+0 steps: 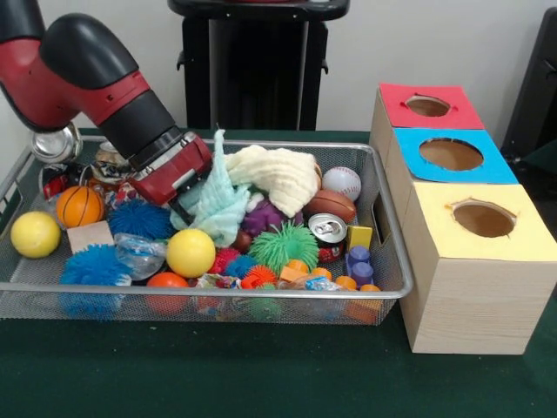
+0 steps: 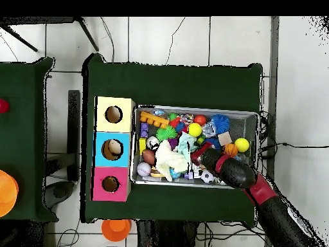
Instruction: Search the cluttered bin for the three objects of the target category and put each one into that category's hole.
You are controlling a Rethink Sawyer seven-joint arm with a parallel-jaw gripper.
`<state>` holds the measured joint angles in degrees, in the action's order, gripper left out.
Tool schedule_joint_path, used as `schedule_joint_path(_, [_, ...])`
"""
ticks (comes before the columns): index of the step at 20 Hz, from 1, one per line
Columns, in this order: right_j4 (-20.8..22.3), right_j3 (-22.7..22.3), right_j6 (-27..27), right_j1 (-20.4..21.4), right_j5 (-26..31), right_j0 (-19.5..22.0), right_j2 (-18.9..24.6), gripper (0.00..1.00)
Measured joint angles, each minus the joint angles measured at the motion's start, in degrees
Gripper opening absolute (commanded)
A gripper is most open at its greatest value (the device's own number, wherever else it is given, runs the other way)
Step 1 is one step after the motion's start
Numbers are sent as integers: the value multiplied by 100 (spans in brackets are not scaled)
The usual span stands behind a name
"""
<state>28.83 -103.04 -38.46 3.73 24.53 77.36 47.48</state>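
Note:
A wire mesh bin (image 1: pixel 396 287) holds a heap of toys. My gripper (image 1: pixel 185 207) reaches down into its left middle, its tip pressed into a pale teal cloth (image 1: pixel 218 196) that stands up in a peak. A cream cloth (image 1: pixel 274 174) lies just right of it. Around them lie a baseball (image 1: pixel 341 183), a brown football (image 1: pixel 331 205), a drink can (image 1: pixel 328 229), a green spiky ball (image 1: pixel 285 246) and a yellow ball (image 1: pixel 190 252). In the overhead view the gripper (image 2: pixel 198 154) sits against the teal cloth (image 2: pixel 183 151).
Beside the bin stand three boxes with round holes in their tops: red (image 1: pixel 426 106), blue (image 1: pixel 451 154) and yellow (image 1: pixel 483 218). A small basketball (image 1: pixel 79 205), another yellow ball (image 1: pixel 35 233) and blue spiky balls (image 1: pixel 94 266) fill the bin's left end. A metal can (image 1: pixel 57 144) sits behind my arm.

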Motion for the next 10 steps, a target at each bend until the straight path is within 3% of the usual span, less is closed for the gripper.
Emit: schedule_joint_path(10, [-4, -183, 0, -579, -1, 216, 449, 100])
